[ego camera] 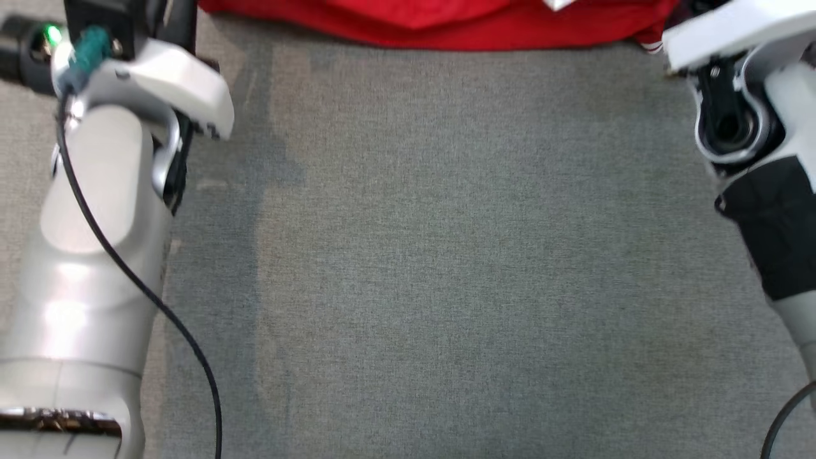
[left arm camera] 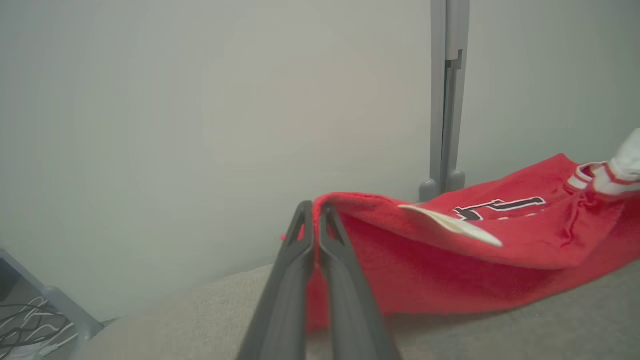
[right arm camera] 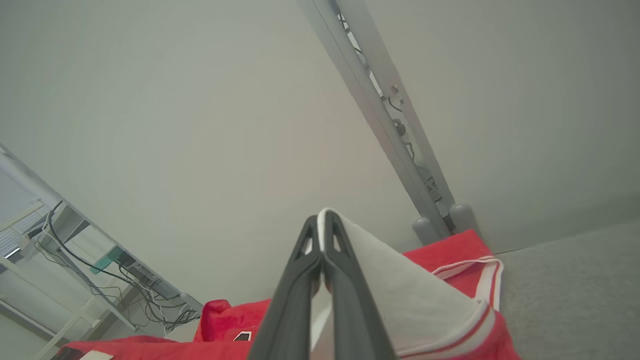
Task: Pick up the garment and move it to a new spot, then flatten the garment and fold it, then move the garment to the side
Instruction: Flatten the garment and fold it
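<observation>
Both arms reached forward over the grey fabric surface (ego camera: 446, 255), with the left forearm (ego camera: 95, 223) and right forearm (ego camera: 771, 210) framing the sides of the head view. The left gripper (left arm camera: 316, 207) was clamped on a raised red edge of the garment (left arm camera: 450, 270). The right gripper (right arm camera: 322, 220) was pinched shut on a pale part of it trimmed in white and red. The single red garment, bearing black lettering, lay stretched left to right along the surface's far edge. Its long axis spanned between the two grippers, near one grey post (left arm camera: 445, 100) at the wall (left arm camera: 200, 125).
</observation>
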### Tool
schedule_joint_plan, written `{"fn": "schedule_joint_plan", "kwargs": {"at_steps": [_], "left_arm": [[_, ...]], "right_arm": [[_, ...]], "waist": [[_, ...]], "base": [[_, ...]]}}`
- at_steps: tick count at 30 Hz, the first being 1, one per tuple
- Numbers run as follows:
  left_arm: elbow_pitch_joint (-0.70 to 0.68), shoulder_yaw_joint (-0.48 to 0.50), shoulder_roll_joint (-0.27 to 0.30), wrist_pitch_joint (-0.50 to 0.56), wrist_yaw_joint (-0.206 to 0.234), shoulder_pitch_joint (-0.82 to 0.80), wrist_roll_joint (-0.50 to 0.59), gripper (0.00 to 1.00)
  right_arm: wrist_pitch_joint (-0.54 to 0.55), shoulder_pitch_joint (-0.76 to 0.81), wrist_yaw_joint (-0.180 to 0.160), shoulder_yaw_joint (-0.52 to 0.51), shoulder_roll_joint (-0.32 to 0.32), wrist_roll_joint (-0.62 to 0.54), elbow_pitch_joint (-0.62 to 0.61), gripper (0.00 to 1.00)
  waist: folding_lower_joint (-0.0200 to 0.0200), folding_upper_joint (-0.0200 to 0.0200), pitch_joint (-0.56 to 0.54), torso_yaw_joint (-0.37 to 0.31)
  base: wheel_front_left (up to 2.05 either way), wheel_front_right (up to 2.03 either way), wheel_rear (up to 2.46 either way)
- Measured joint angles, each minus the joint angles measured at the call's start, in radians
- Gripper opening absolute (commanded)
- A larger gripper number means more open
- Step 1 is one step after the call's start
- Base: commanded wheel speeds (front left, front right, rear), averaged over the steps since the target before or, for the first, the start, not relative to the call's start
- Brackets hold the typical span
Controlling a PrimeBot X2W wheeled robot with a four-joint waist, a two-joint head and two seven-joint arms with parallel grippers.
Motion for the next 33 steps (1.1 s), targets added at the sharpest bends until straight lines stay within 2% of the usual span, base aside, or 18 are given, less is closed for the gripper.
{"fn": "schedule_joint_plan", "kwargs": {"at_steps": [6,17,26,33], "left_arm": [[-0.001,-0.026,0.000,0.000,-0.005,0.152,0.023,0.00],[-0.072,-0.027,0.004,0.000,-0.008,0.440,0.021,0.00],[-0.104,-0.014,0.001,0.000,0.009,0.562,0.021,0.00],[-0.138,-0.050,0.018,0.000,0.041,0.648,0.076,0.00]], "right_arm": [[0.006,0.139,0.000,0.071,-0.012,0.131,-0.006,0.00],[0.020,0.423,0.000,0.107,-0.038,0.330,-0.080,0.00],[0.015,0.567,0.000,0.074,-0.046,0.408,-0.078,0.00],[0.015,0.653,0.000,0.043,-0.057,0.453,-0.071,0.00]], "waist": [[0.0000,0.0000,-0.082,-0.004],[0.0000,0.0000,-0.247,-0.022],[0.0000,0.0000,-0.327,-0.038],[0.0000,0.0000,-0.372,-0.045]], "base": [[0.00,0.00,0.00],[0.00,0.00,0.00],[0.00,0.00,0.00],[0.00,0.00,0.00]]}}
